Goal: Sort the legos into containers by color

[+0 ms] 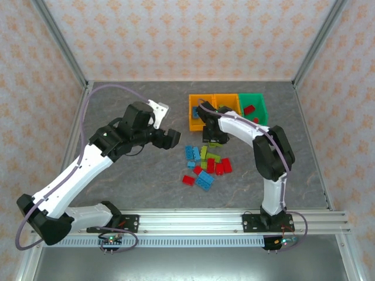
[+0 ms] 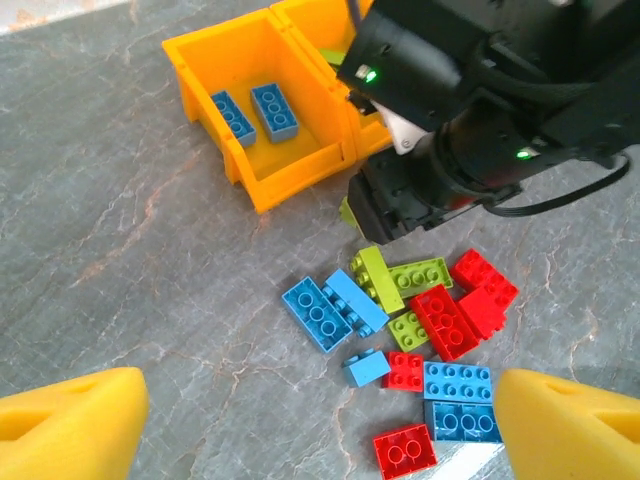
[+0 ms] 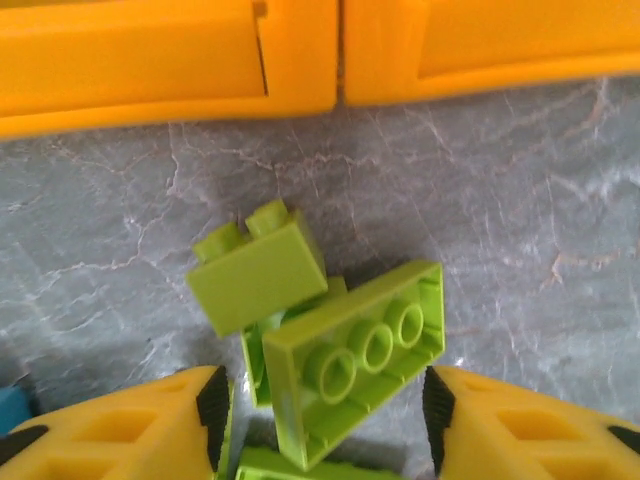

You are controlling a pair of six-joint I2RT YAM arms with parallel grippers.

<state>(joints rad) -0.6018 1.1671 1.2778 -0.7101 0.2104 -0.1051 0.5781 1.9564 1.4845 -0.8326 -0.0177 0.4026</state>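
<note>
One lego (image 3: 355,360) between right gripper's (image 3: 325,400) fingers (image 3: 520,425)

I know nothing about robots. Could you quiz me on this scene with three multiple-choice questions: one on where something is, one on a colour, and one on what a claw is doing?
1. Which bin holds the two blue bricks? A) the left orange bin B) the middle one C) the green one
2. What colour is the brick between the right gripper's fingers? A) red B) blue C) lime green
3. How is the left gripper? A) shut tight B) wide open, empty C) gripping something

1 A: both lie inside it in the left wrist view.
2 C: the right wrist view shows a lime green brick there.
3 B: its fingers stand far apart with nothing between them.
</note>
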